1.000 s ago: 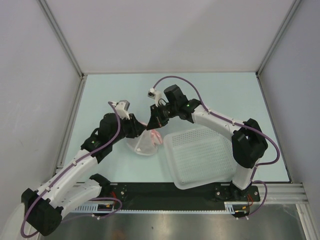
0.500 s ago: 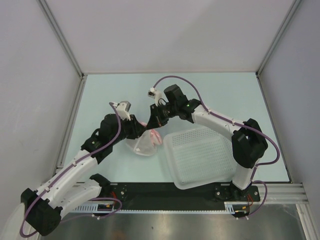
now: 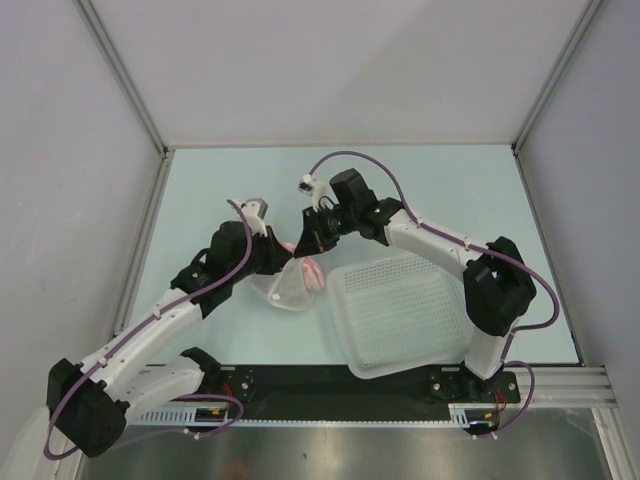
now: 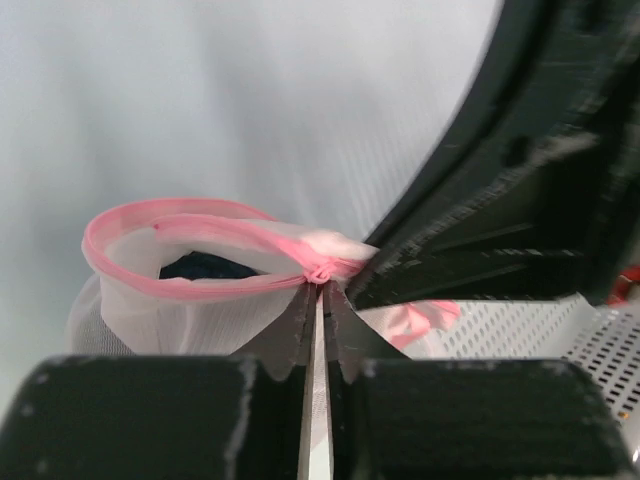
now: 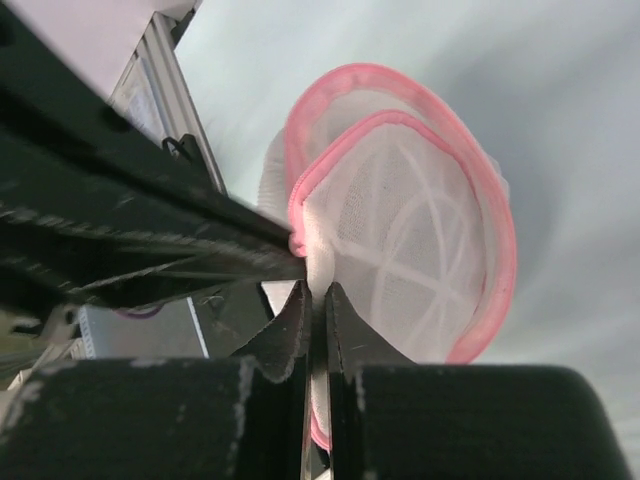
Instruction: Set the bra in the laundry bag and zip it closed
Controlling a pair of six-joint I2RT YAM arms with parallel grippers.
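Note:
The laundry bag (image 3: 292, 287) is a white mesh pouch with a pink rim, held between both arms near the table's middle. In the left wrist view the bag (image 4: 190, 290) gapes open, and the dark navy bra (image 4: 205, 266) shows inside it. My left gripper (image 4: 320, 287) is shut on the bag's pink rim. My right gripper (image 5: 315, 290) is shut on the bag's white mesh edge (image 5: 400, 240), right beside the left gripper's fingers. In the top view the left gripper (image 3: 283, 259) and right gripper (image 3: 305, 247) meet at the bag's top.
A white perforated rectangular basket (image 3: 400, 315) lies just right of the bag, under the right arm. The pale green table (image 3: 200, 190) extends behind, bounded by grey walls and metal frame posts.
The left arm has shifted slightly to the right and forward. The bag has moved a little with it. The left gripper has closed and the right stays shut on the bag.

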